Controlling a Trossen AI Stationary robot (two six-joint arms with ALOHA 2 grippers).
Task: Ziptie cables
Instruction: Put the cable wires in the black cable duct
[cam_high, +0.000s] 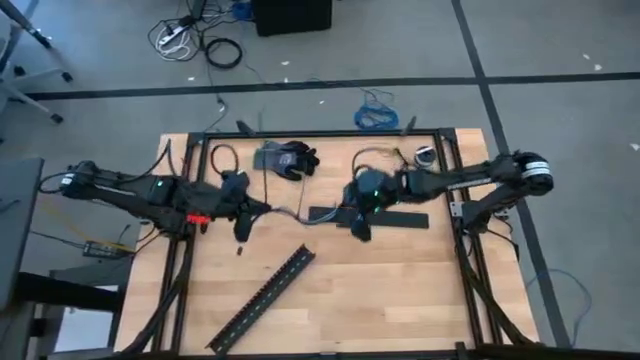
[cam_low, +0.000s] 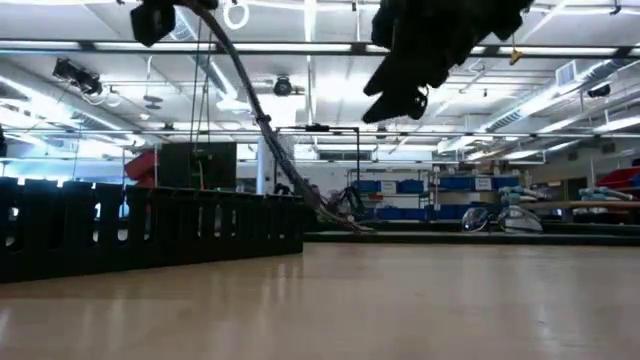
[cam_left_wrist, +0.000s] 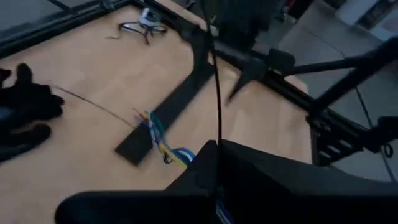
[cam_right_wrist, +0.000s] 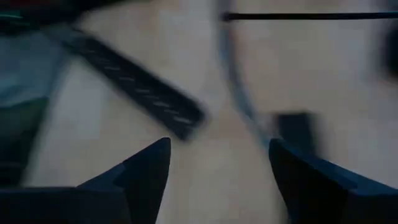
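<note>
Near the counter's middle, our left gripper (cam_high: 243, 212) is closed on one end of the cables (cam_high: 290, 214), a thin bundle running crosswise toward our right gripper (cam_high: 358, 222). That gripper hovers with its jaws spread wide and empty just beside the bundle's far end, so we judge it the nearer arm for that end. The wooden counter (cam_high: 380, 290) also carries a slotted black strip (cam_high: 262, 298) toward its front edge and a black glove (cam_high: 287, 158) at the back; grey floor surrounds it.

- The grey floor (cam_high: 560, 150) was crossed by dark tape lines (cam_high: 300, 84).
- Loose cords (cam_high: 190, 40) and a blue coiled cable (cam_high: 378, 112) lay on it behind the table.
- Long ceiling lights (cam_low: 300, 45) ran overhead.
- Blue bins (cam_low: 400, 187) filled shelving at the back.
</note>
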